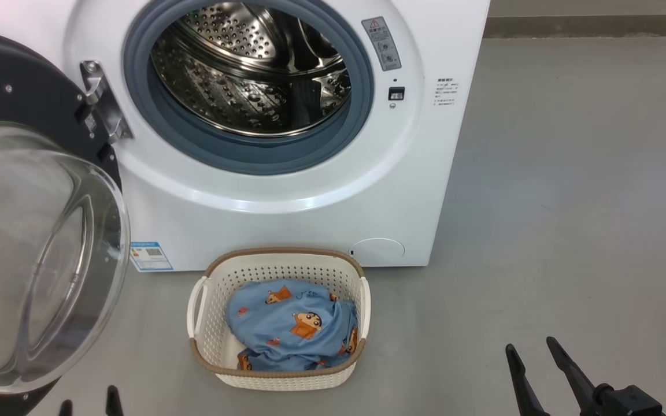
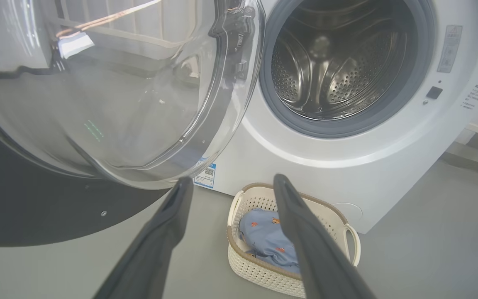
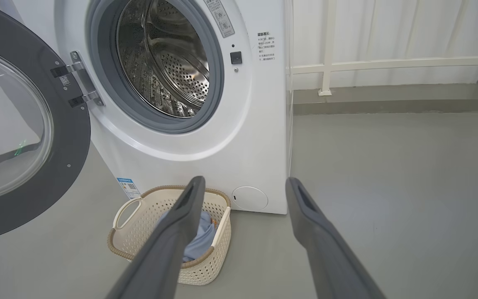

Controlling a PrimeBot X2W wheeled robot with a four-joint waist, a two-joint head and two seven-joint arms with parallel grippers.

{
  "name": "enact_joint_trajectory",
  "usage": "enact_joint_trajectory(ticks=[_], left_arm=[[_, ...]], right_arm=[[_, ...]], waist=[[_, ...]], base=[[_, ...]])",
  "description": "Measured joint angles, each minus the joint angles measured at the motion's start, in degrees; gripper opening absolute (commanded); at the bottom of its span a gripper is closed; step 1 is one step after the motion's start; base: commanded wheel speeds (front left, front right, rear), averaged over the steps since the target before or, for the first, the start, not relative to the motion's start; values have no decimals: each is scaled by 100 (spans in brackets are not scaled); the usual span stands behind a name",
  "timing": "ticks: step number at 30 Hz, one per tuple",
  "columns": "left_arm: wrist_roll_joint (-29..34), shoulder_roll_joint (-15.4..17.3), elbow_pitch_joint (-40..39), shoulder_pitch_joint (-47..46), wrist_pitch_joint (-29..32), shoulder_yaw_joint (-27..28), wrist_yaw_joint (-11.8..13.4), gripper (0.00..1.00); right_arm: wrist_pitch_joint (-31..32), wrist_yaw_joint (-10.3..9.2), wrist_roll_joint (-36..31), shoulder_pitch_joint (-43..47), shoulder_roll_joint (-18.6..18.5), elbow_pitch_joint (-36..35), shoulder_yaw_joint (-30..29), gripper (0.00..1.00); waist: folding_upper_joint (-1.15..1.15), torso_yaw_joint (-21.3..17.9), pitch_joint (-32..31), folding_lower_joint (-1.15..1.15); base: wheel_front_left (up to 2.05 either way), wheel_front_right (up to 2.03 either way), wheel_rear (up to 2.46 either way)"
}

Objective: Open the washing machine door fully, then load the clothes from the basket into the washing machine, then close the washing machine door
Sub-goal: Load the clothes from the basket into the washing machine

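The white washing machine [image 1: 287,225] stands ahead with its steel drum [image 1: 252,69] bare inside the grey gasket. Its door [image 1: 26,248] hangs swung open at the left, glass bowl bulging toward me. On the floor in front sits the cream basket [image 1: 278,375] holding the light blue clothes [image 1: 292,323] with orange cartoon figures. My left gripper [image 1: 87,403] peeks in at the bottom edge under the door, open; its fingers [image 2: 172,216] frame the basket [image 2: 259,270]. My right gripper [image 1: 532,349] is open, low at the right, away from the basket [image 3: 206,265].
Grey floor [image 1: 570,202] spreads wide to the right of the machine. A white railing [image 3: 388,64] and a pale wall run behind it at the far right. The open door [image 3: 27,137] takes up the space left of the machine.
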Motion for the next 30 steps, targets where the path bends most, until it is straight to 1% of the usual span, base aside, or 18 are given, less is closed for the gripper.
enact_joint_trajectory(ticks=[3, 6, 10, 16, 21, 26, 30], left_arm=[[146, 3, 35, 18, 0, -47, -114, 100], [165, 3, 58, 50, 0, -53, -122, 100], [165, 5, 101, 84, 0, -53, -122, 100], [165, 5, 130, 84, 0, -52, -122, 100], [187, 8, 174, 84, 0, -74, -62, 100], [182, 8, 203, 84, 0, -124, -55, 100], [182, 9, 210, 84, 0, -177, -57, 100]], right_arm=[[0, 0, 0, 0, 1, 11, 1, 100], [0, 0, 0, 0, 2, 15, 2, 100], [0, 0, 0, 0, 4, 15, 5, 100], [0, 0, 0, 0, 7, 15, 11, 100], [0, 0, 1, -1, 10, 14, 15, 100], [0, 0, 1, -2, 10, 12, 16, 100], [0, 0, 2, -2, 11, 11, 19, 100]], waist=[[0, 6, -5, 0], [0, 12, -5, 0], [0, 20, 2, 0], [0, 23, 18, 0], [0, 22, 26, 0], [0, 28, 22, 0], [0, 40, 27, 0]], base=[[40, -40, 0], [81, -81, 0], [135, -136, 1], [199, -204, 5], [183, -185, 2], [116, -116, 0], [55, -55, 0]])
